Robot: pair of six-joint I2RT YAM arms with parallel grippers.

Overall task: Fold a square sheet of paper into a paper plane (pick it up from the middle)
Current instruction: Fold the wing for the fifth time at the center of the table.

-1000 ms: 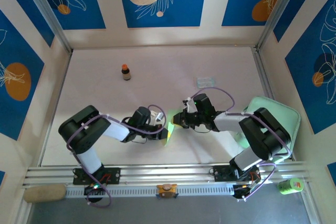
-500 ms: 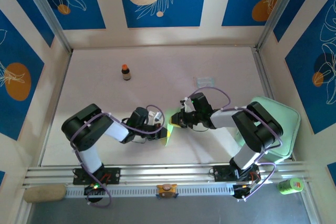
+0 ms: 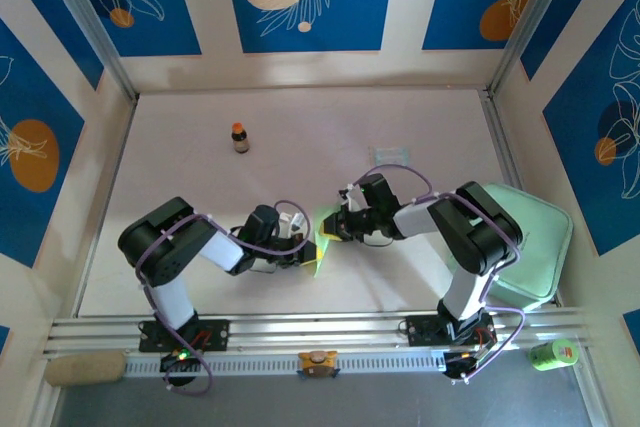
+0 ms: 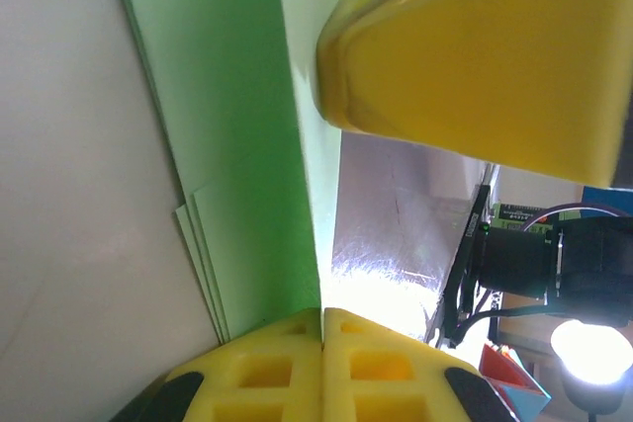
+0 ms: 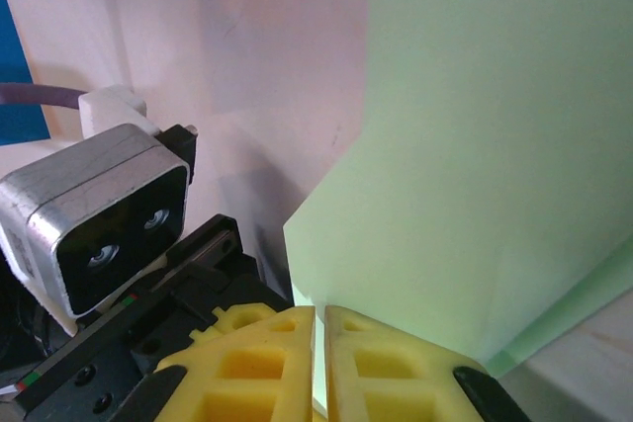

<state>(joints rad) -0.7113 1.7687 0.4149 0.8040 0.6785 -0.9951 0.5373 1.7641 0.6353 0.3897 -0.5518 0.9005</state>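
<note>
We find the left claw (image 3: 308, 253) and the right claw (image 3: 332, 230) meeting near the middle of the desk (image 3: 300, 137). Their tips are close together, and the paper (image 3: 321, 245) is pinched by the left claw only. The bottle (image 3: 239, 137) stands well behind the left claw and somewhat to its left. The packet (image 3: 391, 155) lies behind the right claw and a little to its right. The tray (image 3: 548, 227) sits far to the right of both claws, at the desk's right edge. A can (image 3: 552, 352) lies in front of the tray, past the rail.
</note>
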